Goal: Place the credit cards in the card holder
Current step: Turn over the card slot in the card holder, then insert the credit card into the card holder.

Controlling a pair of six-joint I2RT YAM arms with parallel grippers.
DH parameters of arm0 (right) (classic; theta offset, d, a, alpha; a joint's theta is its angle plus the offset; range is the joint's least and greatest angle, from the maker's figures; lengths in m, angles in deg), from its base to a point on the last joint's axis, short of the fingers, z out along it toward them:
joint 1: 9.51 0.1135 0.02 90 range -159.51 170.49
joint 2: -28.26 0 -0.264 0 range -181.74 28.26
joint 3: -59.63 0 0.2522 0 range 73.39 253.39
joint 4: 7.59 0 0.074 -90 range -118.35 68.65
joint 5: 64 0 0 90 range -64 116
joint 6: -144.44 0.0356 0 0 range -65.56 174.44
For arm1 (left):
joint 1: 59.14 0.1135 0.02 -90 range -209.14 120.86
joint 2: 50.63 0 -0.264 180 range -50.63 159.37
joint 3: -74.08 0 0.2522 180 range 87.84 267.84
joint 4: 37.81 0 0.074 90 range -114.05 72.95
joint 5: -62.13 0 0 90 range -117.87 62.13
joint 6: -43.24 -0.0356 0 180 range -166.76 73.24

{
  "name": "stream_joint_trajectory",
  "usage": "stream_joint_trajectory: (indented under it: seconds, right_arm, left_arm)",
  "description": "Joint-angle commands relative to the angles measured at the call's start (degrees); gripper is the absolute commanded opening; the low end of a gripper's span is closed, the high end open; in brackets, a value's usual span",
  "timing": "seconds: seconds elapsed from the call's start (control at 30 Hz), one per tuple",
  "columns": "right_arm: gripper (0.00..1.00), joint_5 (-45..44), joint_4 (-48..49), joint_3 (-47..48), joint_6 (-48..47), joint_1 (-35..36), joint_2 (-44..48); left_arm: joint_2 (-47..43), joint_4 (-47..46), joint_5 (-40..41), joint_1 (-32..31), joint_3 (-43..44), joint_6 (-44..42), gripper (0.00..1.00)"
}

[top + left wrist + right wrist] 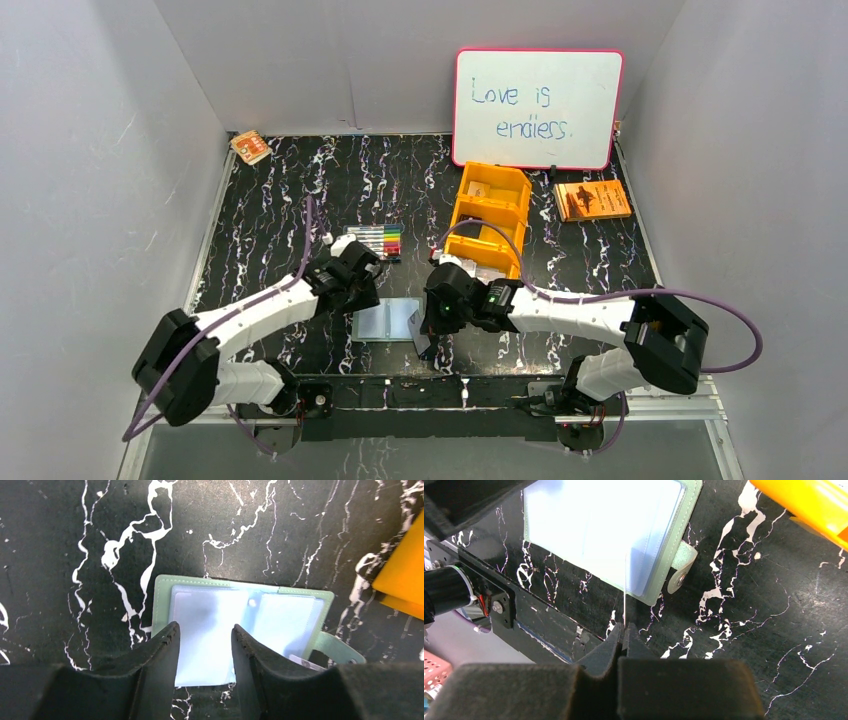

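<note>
black marbled table [280, 200] carries card holder [385, 320], orange bin [490, 205], markers [375, 238], booklet [592, 200]

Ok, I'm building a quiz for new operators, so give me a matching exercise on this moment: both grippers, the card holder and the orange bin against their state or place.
1 left gripper
2 right gripper
3 card holder
4 orange bin

a lying open on the table
b shut on a thin card
c in front of the whiteboard
d open

Pairs: 1-d, 2-b, 3-a, 4-c.
</note>
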Motion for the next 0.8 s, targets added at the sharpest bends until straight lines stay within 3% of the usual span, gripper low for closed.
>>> stream_joint_trajectory:
  seconds: [0.0,0.33,0.47,0.6,0.77]
  right_arm:
    - [0.0,-0.3,0.8,0.6,0.2,0.2,2.2]
    - [0.0,-2.1,-1.3,4.3,-2.9,0.1,6.2]
    - [0.0,-0.3,2.1,5.4,-7.6,0.2,7.5]
    - [0.0,6.8,7.8,6.3,-12.1,0.1,4.3]
    - [0.0,8.0,11.2,7.6,-10.3,0.1,-1.5]
  left_arm:
    - [-7.0,4.5,2.4,0.4,-0.9,2.6,0.44]
    - [-17.3,14.1,5.9,0.4,-0.1,8.7,0.63]
    - [-19.8,14.9,5.6,0.5,-1.5,11.3,0.63]
    - [-20.5,13.3,3.2,0.4,-3.8,12.4,0.62]
    - [-20.2,12.2,2.3,0.4,-5.3,13.1,0.59]
